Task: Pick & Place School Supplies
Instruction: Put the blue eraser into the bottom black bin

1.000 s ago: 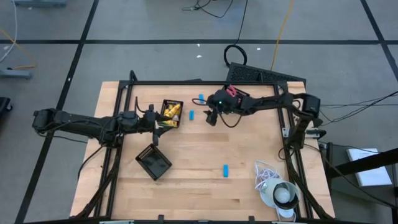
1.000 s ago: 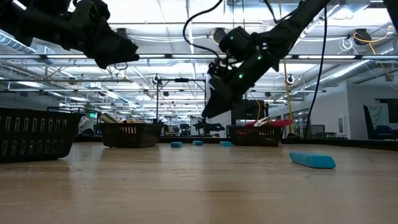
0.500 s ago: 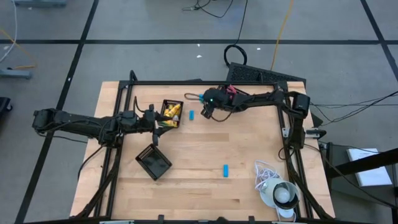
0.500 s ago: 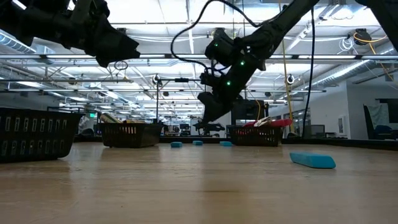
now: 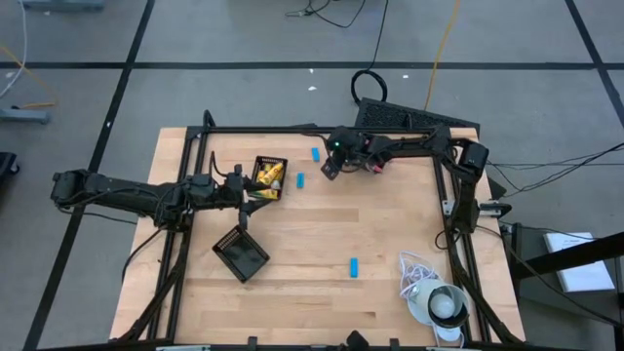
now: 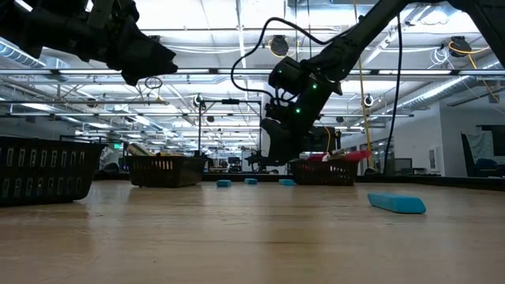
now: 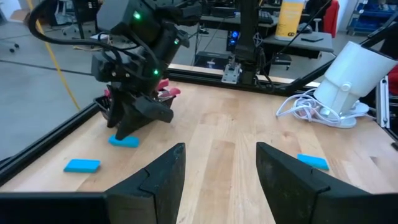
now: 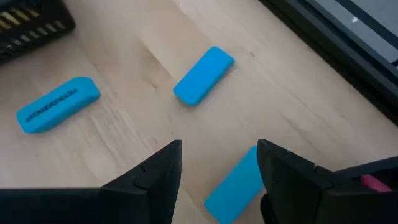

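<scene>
Several light-blue erasers lie flat on the wooden table: one (image 5: 316,153) and another (image 5: 300,179) at the far middle, and one (image 5: 354,266) nearer the front. My right gripper (image 5: 331,170) hangs open above a further eraser (image 8: 235,183), tilted downward, its fingers to either side of it and clear of it. Red-handled scissors (image 7: 166,93) lie just behind that gripper. My left gripper (image 7: 221,180) waits open, held level above the table beside a black tray of yellow pieces (image 5: 269,175).
An empty black slotted tray (image 5: 241,253) sits at the near left. A white cord with a round grey-white object (image 5: 435,300) lies at the near right corner. A black frame rail (image 5: 322,130) runs along the far edge, close to my right gripper.
My right gripper has swung toward the table's far edge and sunk a little, rolling and tipping further downward, and now hangs over the erasers near the far rail. It has stayed open. No eraser has moved.
</scene>
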`<state>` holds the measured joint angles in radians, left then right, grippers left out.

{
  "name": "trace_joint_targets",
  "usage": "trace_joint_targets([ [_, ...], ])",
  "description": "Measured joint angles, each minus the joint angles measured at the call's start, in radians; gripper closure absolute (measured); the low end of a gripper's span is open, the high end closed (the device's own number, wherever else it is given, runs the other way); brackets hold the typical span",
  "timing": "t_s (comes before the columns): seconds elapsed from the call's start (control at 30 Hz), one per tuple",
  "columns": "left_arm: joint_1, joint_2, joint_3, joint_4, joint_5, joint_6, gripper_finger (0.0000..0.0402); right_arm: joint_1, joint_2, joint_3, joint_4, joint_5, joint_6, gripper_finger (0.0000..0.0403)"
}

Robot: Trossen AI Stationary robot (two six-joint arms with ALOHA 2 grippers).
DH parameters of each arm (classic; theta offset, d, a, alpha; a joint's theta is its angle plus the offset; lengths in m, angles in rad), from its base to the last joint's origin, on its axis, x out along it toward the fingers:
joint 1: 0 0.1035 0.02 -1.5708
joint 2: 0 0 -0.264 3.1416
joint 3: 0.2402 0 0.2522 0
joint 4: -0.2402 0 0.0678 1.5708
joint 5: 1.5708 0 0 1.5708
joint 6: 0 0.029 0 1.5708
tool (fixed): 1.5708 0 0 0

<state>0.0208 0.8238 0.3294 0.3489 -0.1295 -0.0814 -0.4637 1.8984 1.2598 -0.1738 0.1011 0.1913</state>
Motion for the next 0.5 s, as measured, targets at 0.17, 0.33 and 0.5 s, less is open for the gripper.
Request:
trace_joint_targets([
  [0.17,0.0,0.0,0.0,0.0,0.0,0.002,0.0201,0.017,-0.001,0.0,-0.029,-0.053,-0.019,0.0204],
  [0.33,0.0,0.0,0.0,0.0,0.0,0.005,0.0202,0.056,-0.011,0.007,-0.035,-0.054,-0.048,0.0204],
  [0.5,0.0,0.0,0.0,0.0,0.0,0.005,0.0201,0.079,-0.011,0.066,-0.12,-0.049,-0.087,0.0204],
])
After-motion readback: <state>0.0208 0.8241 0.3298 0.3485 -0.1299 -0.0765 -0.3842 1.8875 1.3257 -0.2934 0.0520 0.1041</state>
